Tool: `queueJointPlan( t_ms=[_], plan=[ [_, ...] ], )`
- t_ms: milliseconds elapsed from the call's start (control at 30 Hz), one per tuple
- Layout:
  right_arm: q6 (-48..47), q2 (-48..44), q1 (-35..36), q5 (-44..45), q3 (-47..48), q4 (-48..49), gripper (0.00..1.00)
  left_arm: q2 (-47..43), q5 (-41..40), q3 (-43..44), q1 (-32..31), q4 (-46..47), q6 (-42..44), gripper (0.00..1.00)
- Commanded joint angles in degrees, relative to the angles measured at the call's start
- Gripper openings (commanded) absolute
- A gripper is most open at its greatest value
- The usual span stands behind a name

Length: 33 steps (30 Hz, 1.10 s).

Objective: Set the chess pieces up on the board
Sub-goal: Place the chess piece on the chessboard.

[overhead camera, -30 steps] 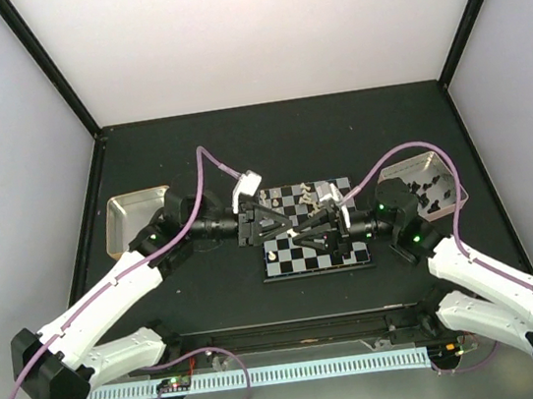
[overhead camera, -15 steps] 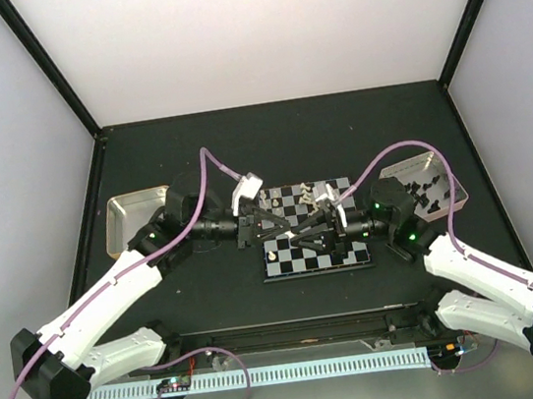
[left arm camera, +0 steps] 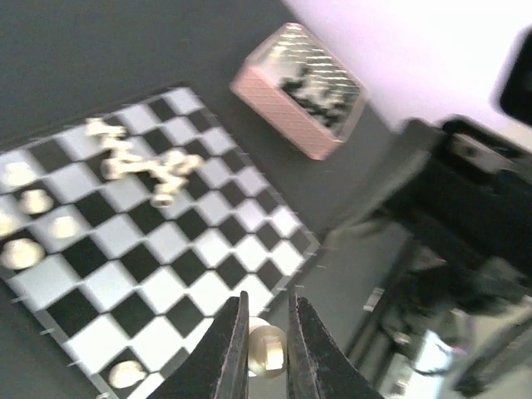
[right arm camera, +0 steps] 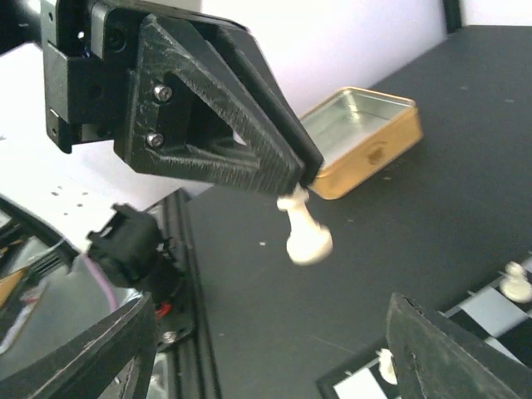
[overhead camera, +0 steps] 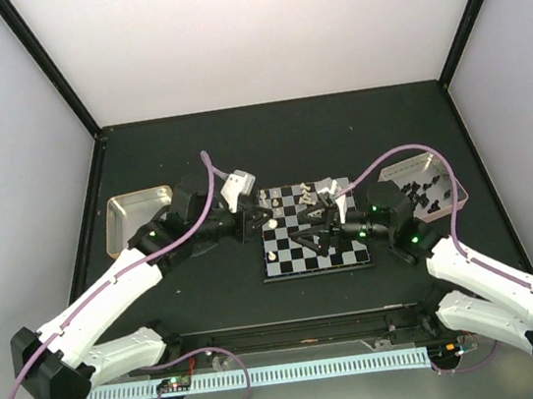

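My left gripper [overhead camera: 265, 217] is shut on a cream-white chess piece [left arm camera: 267, 348], pinched between its two fingers [left arm camera: 229, 349] over the board [left arm camera: 191, 241] near its left edge. In the right wrist view the piece [right arm camera: 306, 234] hangs from the left gripper's [right arm camera: 302, 178] tips above the dark table. My right gripper [overhead camera: 304, 241] is open over the board [overhead camera: 340, 255], with nothing between its fingers [right arm camera: 420, 349]. Several white pieces [overhead camera: 271, 255] stand along the board's left and far edges, and a loose cluster [left arm camera: 150, 170] lies on it.
A gold metal tray [overhead camera: 135, 220] sits left of the board. A pinkish tray [overhead camera: 426, 192] with black pieces stands to the right. Both arms reach in high over the board from opposite sides, and a rail runs along the near table edge.
The two grippers met over the board. The right gripper has opened and let go of the white piece, the left has shut on it, and the two have drawn slightly apart.
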Motion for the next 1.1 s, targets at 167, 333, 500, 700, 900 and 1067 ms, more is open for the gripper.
queueJointPlan(
  t_ms=[167, 333, 500, 700, 900, 1067],
  plan=[
    [7.7, -3.9, 0.0, 29.4, -4.9, -3.6, 0.76, 4.4, -24.6, -4.2, -0.5, 0.8, 1.3, 0.01],
    [13.2, -4.5, 0.1, 38.1, -7.9, -3.0, 0.75, 11.0, -26.5, -7.3, -2.9, 8.0, 0.8, 0.01],
    [16.0, -4.7, 0.0, 39.8, -10.1, -2.5, 0.75, 19.0, -29.5, -6.6, -5.1, 10.8, 1.1, 0.01],
    [16.9, -4.5, 0.0, 40.4, -10.7, -3.3, 0.75, 23.1, -30.8, -7.2, -5.9, 14.0, 0.0, 0.01],
    [17.4, -4.4, 0.0, 40.0, -10.9, -2.8, 0.75, 24.4, -32.9, -10.0, -5.9, 19.0, -1.1, 0.02],
    [17.6, -4.4, 0.0, 39.6, -10.9, -2.9, 0.75, 25.9, -35.0, -10.5, -5.9, 19.6, -1.0, 0.02]
  ],
)
